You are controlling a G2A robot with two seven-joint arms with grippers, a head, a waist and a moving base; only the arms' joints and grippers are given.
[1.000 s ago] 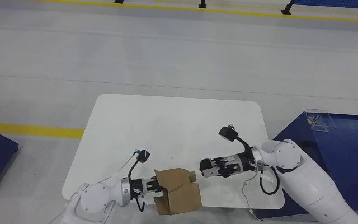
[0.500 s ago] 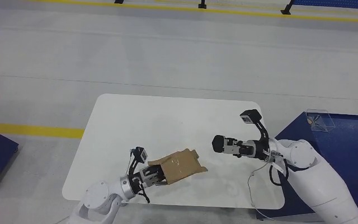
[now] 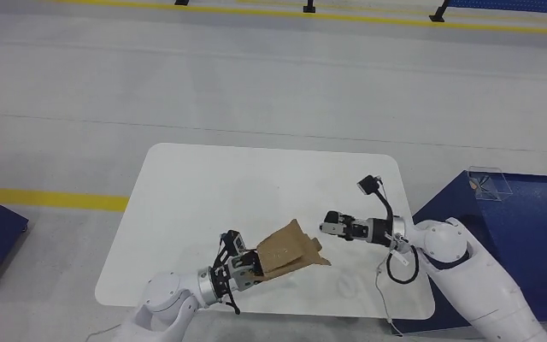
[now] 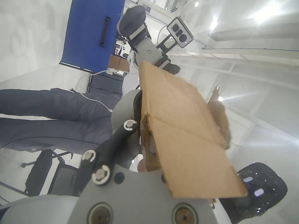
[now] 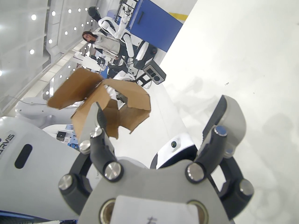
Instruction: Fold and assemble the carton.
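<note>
**A:** Holding the carton (image 3: pixel 289 249) clear of the surface (image 3: pixel 256 184), the left end effector (image 3: pixel 248 263) is clamped on one panel's edge. From above that's about 6 o'clock on the surface, near its front rim.

**B:** And it's tilted, with the flaps (image 5: pixel 72 89) loose and the open mouth turned toward 2 o'clock. I'd say that presents it to the other arm.

**A:** That's where the right end effector (image 3: pixel 328 227) sits, just beside the carton and apparently not touching. Its jaws are wide apart with nothing in them.

**B:** Makes sense: one arm anchors, the other is free to press a flap. The panels look skewed and only part-formed, so I judge the folding barely begun.

**A:** Any risk?

**B:** That thin-edge grip. A hard shove could swivel the cardboard in the clamp, so any push wants to go gently, toward the held side.
</note>
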